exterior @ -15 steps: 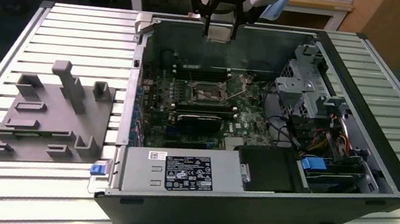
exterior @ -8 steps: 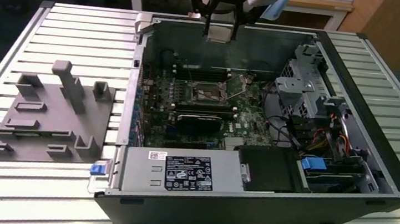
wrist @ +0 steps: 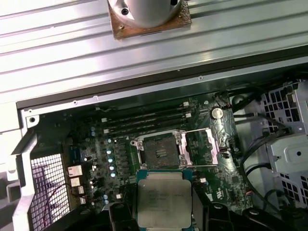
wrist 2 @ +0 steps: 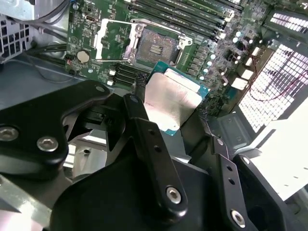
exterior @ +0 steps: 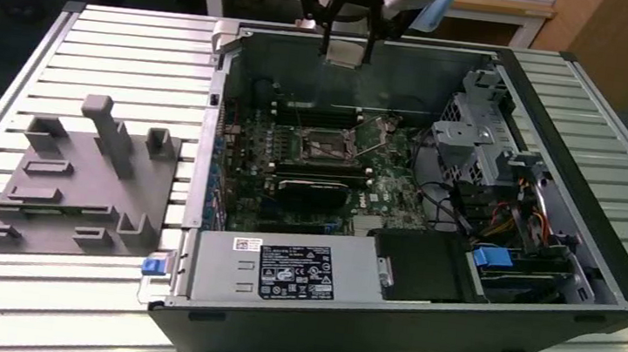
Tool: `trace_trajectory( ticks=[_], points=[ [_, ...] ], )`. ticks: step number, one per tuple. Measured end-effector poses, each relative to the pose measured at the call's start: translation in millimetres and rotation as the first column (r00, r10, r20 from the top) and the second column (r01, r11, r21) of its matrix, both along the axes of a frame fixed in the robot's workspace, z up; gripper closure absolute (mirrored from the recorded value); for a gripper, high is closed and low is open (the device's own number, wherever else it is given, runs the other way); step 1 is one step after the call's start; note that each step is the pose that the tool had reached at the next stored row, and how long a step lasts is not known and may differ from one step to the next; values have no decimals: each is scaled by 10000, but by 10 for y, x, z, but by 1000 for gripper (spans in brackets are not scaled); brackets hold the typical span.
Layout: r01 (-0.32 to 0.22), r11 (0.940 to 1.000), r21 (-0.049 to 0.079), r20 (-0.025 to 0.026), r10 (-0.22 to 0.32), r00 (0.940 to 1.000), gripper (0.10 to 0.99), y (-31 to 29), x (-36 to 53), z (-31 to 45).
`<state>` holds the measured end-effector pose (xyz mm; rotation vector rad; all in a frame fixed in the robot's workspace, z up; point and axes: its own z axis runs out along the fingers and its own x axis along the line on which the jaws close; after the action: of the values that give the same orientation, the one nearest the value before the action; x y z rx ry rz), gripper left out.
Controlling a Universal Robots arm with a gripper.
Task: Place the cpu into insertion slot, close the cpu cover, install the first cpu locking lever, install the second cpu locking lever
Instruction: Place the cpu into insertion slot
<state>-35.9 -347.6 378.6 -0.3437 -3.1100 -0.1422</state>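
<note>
Jaws are closed on the cpu (exterior: 344, 54), pinching two opposite edges with the metal lid facing up. No slack visible at either contact in the second wrist view.

The cpu is in the air, above the inside of the PC case (exterior: 589, 222) and high over the motherboard. It is well apart from the board and touches nothing but the jaws.

The insertion slot (wrist: 159, 151) is on the green motherboard (exterior: 253, 148), inside the case and roughly mid-board. Its dark centre is exposed, with nothing seated in it. In both wrist views the slot sits clear of the cpu's outline, not under it.

The cpu cover (wrist: 202, 149) is flipped open, lying back beside the slot on its hinge side. Board shows through its square window, and it shows the same way in the second wrist view (wrist 2: 113, 41). A coin cell (wrist: 217, 113) sits just past the cover. The memory slots (wrist: 144, 120) run alongside the slot.

The case lies open-side up on the counter, toward the exterior view's right. Its power supply (exterior: 280, 273) is along the side nearest the counter's near edge.

A grey fixture (exterior: 80, 178) with upright posts sits on the counter beside the case, toward the exterior view's left, apart from it.
</note>
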Motion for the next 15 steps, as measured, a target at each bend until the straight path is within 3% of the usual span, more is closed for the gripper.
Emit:
trace_trajectory(
  ticks=[15],
  points=[
    [901, 9959, -1, 0, -901, 9959, 545, 0, 0, -4]
  ],
)
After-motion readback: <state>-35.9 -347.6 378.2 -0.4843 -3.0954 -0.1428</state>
